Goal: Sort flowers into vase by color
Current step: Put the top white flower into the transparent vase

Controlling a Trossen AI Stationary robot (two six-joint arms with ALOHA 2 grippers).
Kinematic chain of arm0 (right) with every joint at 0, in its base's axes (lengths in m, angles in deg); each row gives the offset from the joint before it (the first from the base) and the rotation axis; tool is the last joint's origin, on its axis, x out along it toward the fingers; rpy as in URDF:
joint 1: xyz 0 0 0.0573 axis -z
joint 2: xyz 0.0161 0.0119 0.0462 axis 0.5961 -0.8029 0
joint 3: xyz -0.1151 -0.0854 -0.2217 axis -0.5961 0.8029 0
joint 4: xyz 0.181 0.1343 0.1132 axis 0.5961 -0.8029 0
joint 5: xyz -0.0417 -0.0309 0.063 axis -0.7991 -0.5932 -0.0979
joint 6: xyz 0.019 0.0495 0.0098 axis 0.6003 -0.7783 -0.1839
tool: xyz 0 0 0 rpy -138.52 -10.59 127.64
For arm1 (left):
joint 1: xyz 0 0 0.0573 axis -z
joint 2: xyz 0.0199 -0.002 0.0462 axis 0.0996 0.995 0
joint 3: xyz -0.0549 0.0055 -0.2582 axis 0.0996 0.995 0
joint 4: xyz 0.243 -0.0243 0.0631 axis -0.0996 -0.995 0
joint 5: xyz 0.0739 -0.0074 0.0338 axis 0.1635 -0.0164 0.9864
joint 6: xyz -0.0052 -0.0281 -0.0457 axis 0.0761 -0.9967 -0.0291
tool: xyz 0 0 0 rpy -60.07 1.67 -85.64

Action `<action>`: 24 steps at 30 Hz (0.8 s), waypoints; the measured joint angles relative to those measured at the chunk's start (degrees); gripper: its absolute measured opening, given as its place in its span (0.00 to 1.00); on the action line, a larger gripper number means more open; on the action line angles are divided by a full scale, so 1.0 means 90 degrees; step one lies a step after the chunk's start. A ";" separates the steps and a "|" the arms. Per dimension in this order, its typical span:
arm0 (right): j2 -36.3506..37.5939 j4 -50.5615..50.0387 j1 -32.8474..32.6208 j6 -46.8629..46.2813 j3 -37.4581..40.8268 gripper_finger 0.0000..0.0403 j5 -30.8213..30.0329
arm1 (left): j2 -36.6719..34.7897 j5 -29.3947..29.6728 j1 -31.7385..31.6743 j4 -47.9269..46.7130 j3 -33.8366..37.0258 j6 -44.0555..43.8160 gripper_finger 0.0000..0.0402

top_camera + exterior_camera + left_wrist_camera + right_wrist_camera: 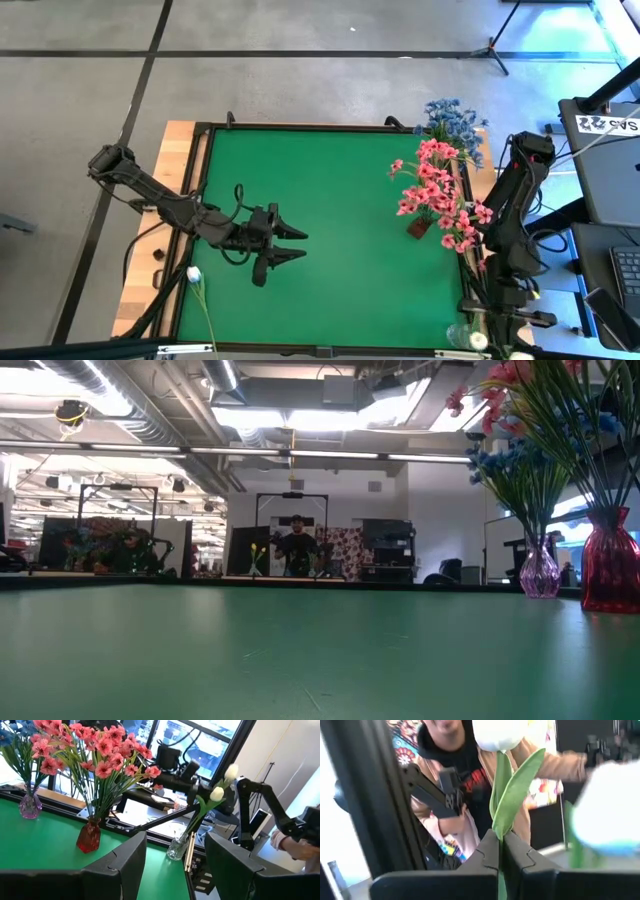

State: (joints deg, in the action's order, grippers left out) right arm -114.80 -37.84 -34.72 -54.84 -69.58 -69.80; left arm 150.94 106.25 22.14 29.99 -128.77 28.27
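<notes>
My right gripper (499,840) is at the table's near right corner, shut on a white tulip (500,732) over a clear vase (177,847). A second white bud (610,820) stands beside it. My left gripper (285,245) is open and empty above the mat's left middle. Another white tulip (194,274) lies flat at the mat's near left edge. The pink sprays (435,195) stand in a red vase (89,837). The blue sprays (452,118) stand in a purple vase (30,805). My right gripper pinches the white tulip's green stem (499,827) between its two fingers, a little below the bud, where a leaf branches off. The fingers lie across the stem. The tulip stands upright, bud up, and its stem (192,822) runs down toward the clear vase's mouth.
The red vase (608,575) and the purple vase (540,572) stand along the mat's right side. A person (455,780) stands just beyond the near right corner. The green mat's middle (340,200) is bare.
</notes>
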 joint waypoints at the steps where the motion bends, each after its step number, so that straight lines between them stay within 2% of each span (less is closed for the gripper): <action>1: 0.0004 -0.0127 0.0002 -0.0128 0.0000 0.00 -0.0021 | 0.0000 0.0000 0.0012 0.0029 0.0000 -0.0001 0.49; 7: 0.0005 -0.0944 0.0002 -0.0734 0.0000 0.03 -0.0110 | 0.0000 -0.0001 0.0036 0.0038 0.0000 0.0007 0.49; 13: 0.0072 -0.1051 0.0002 -0.0812 0.0000 0.04 0.0172 | 0.0000 -0.0001 0.0036 0.0025 -0.0002 0.0016 0.49; 18: 0.0289 -0.1598 0.0005 -0.1159 0.0000 0.04 0.0176 | 0.0000 0.0001 0.0029 -0.0006 -0.0001 0.0332 0.49; 24: 0.0617 -0.2027 0.0007 -0.1178 0.0000 0.05 -0.0165 | 0.0000 0.0004 -0.0053 -0.0009 0.0000 0.0393 0.49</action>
State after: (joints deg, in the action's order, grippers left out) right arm -109.25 -56.08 -34.66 -65.44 -69.58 -71.29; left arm 150.94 106.29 21.67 29.91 -128.77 31.80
